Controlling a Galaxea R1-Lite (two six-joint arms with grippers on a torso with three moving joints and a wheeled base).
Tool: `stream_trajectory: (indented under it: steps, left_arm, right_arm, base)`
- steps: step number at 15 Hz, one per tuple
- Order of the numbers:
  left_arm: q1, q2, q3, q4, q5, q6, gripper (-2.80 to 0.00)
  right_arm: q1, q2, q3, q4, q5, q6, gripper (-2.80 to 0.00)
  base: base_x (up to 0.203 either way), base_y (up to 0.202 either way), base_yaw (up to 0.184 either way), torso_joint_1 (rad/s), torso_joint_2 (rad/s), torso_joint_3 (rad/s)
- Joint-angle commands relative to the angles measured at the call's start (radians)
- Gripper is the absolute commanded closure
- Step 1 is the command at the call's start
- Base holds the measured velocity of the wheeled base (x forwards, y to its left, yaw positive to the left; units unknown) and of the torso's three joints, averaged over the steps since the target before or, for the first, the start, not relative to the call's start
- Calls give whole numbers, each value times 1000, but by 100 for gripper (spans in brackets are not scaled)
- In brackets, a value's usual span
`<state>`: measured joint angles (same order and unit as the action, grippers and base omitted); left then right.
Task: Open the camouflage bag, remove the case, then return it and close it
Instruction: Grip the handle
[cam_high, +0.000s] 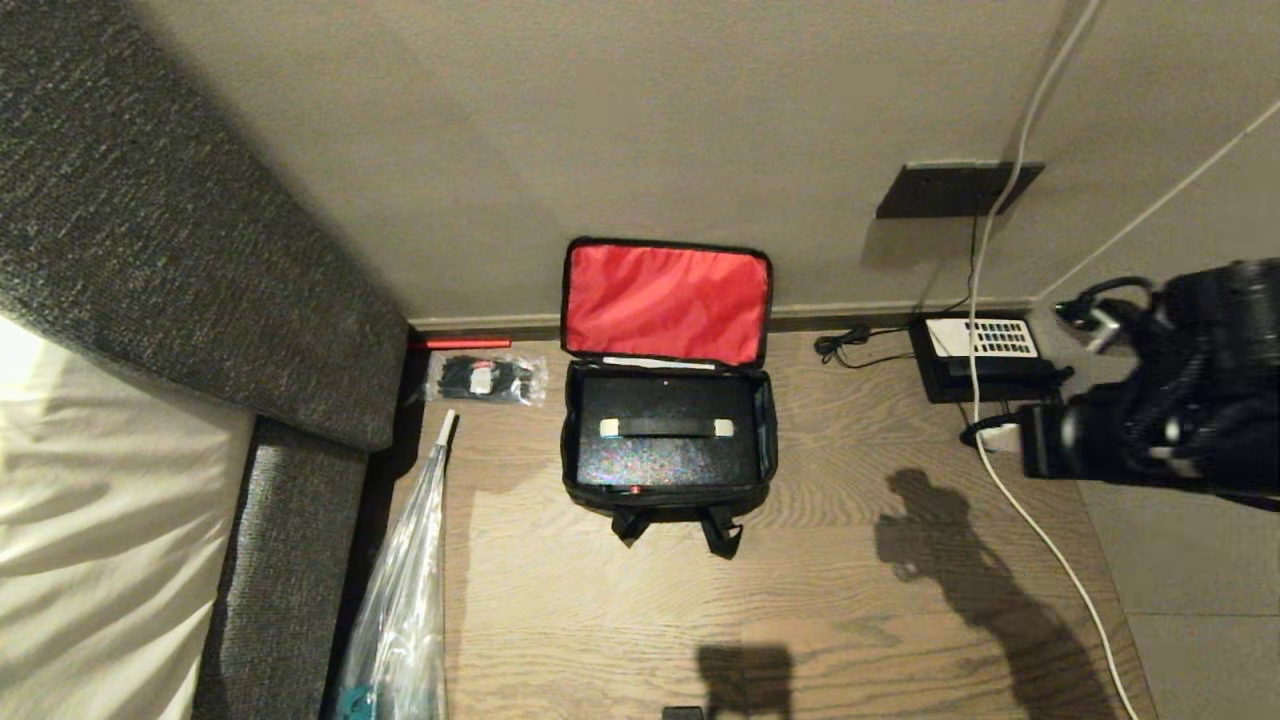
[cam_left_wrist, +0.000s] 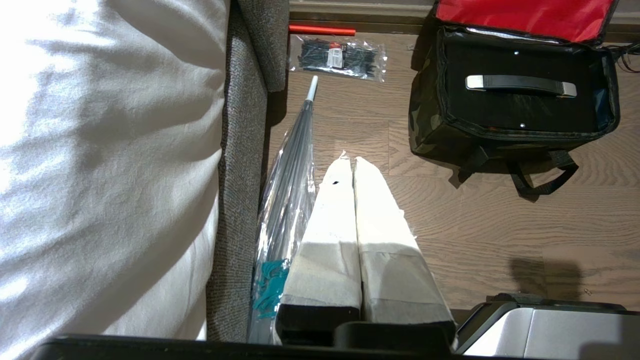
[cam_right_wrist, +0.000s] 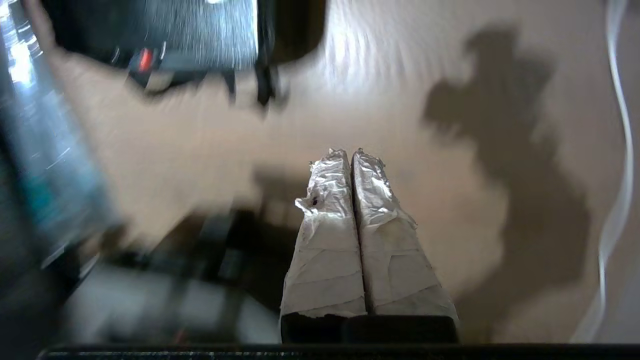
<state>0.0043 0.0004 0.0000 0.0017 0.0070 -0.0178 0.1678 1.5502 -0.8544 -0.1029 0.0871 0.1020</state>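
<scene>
Right gripper (cam_right_wrist: 352, 155), fingers pressed together and empty, hung over bare floor, well short of the camouflage bag (cam_high: 665, 440) ahead. Its lid leaned open on the wall, exposing the case (cam_high: 664, 432) inside. Left gripper (cam_left_wrist: 354, 162) was likewise closed, apparently parked.
</scene>
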Motion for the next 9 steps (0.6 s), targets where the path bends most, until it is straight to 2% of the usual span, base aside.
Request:
stream_trajectory:
  steps: [1, 2, 3, 6, 8, 9]
  left_arm:
    - [0, -2, 3, 0, 1, -1, 0]
    - [0, -2, 3, 0, 1, -1, 0]
    - [0, -2, 3, 0, 1, -1, 0]
    - [0, -2, 3, 0, 1, -1, 0]
    - [0, -2, 3, 0, 1, -1, 0]
    - [0, -2, 3, 0, 1, -1, 0]
  right_arm:
    - [151, 325, 25, -455, -183, -14, 0]
    - [223, 384, 10, -544, -273, -20, 0]
    - [279, 428, -25, -640, -316, -24, 0]
    - [374, 488, -51, -777, -346, -28, 0]
    - [408, 525, -52, -849, -347, -28, 0]
    - [425, 547, -53, -896, -348, -43, -280]
  base:
    - [0, 0, 0, 0, 0, 0]
    - [0, 0, 0, 0, 0, 0]
    - [0, 0, 0, 0, 0, 0]
    - [0, 0, 0, 0, 0, 0]
    - [0, 0, 0, 0, 0, 0]
    - [0, 0, 0, 0, 0, 0]
